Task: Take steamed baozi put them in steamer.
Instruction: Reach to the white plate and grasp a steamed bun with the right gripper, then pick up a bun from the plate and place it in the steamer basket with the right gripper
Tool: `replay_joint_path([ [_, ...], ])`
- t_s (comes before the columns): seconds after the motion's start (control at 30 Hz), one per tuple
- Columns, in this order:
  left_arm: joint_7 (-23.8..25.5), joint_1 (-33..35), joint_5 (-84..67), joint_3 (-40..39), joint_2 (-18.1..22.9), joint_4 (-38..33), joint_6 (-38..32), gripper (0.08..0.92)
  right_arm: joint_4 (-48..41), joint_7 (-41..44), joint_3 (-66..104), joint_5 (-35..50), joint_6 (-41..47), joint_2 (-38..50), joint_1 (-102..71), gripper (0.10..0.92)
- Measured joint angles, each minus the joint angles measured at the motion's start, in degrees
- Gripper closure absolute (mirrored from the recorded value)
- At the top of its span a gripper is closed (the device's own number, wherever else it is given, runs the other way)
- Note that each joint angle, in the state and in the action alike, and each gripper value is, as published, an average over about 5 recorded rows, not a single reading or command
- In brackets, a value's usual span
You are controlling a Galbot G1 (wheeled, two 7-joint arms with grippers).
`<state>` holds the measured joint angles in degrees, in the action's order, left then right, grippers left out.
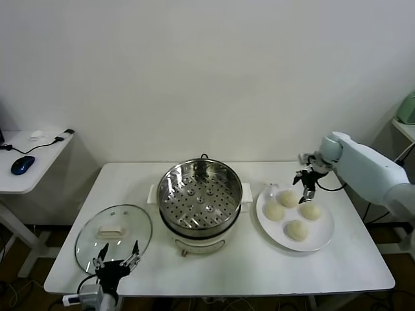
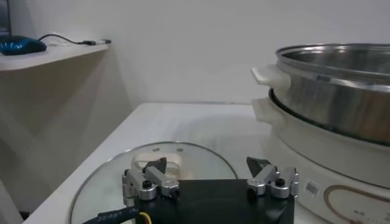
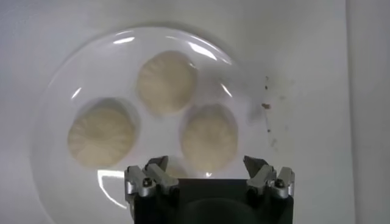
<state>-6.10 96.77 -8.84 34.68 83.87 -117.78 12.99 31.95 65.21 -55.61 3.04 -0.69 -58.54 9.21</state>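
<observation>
Several pale steamed baozi (image 1: pixel 289 198) lie on a white plate (image 1: pixel 322 228) at the right of the table. My right gripper (image 1: pixel 305 193) hangs open just above them, holding nothing. The right wrist view has four baozi: one partly hidden by the gripper, one (image 3: pixel 209 137) directly ahead of the open right gripper (image 3: pixel 207 164), two others (image 3: pixel 166 82) (image 3: pixel 101 137) farther off on the plate (image 3: pixel 61 91). The steel steamer (image 1: pixel 200 194) stands mid-table, and its perforated tray is bare. My left gripper (image 1: pixel 118 251) waits open at the front left; in the left wrist view the left gripper (image 2: pixel 207 165) hovers over the lid, the steamer (image 2: pixel 335 91) beside it.
A round glass lid (image 1: pixel 113 236) with a white handle lies flat left of the steamer, also visible as the lid (image 2: pixel 109 176) in the left wrist view. A side table (image 1: pixel 39 162) with a blue mouse (image 1: pixel 22 164) stands to the left. A shelf edge (image 1: pixel 405 126) shows at far right.
</observation>
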Motion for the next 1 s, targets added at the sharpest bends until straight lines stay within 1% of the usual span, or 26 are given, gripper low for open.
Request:
replay_joint_path([
  [0.27,-0.19,-0.17,0.0,-0.18,0.09,-0.01,-0.02,0.177,-4.88,-1.22,4.01,-4.66,-0.4,-3.64,-2.19,0.212],
  [0.37,-0.29,-0.17,0.0,-0.2,0.1,-0.08,-0.01,0.177,-5.86,-1.43,5.41,-5.91,-0.36,-4.32,-2.77,0.268],
  [0.47,-0.4,-0.09,0.01,-0.23,0.15,-0.29,0.05,0.177,-6.17,-1.48,6.21,-6.64,-0.11,-4.54,-3.08,0.348],
  [0.57,-0.46,0.1,0.1,-0.37,0.21,-0.56,0.13,0.177,-5.72,-1.36,6.2,-6.46,0.42,-4.3,-2.96,0.389],
  [0.77,-0.5,0.76,0.39,-0.63,0.28,-1.41,0.2,0.177,-0.63,-1.04,2.49,-2.31,1.86,-1.71,0.51,0.397],
  [1.0,-0.58,1.41,0.96,-1.24,0.28,-2.56,0.24,0.177,11.17,0.28,-9.06,8.82,1.21,0.43,14.59,0.397],
])
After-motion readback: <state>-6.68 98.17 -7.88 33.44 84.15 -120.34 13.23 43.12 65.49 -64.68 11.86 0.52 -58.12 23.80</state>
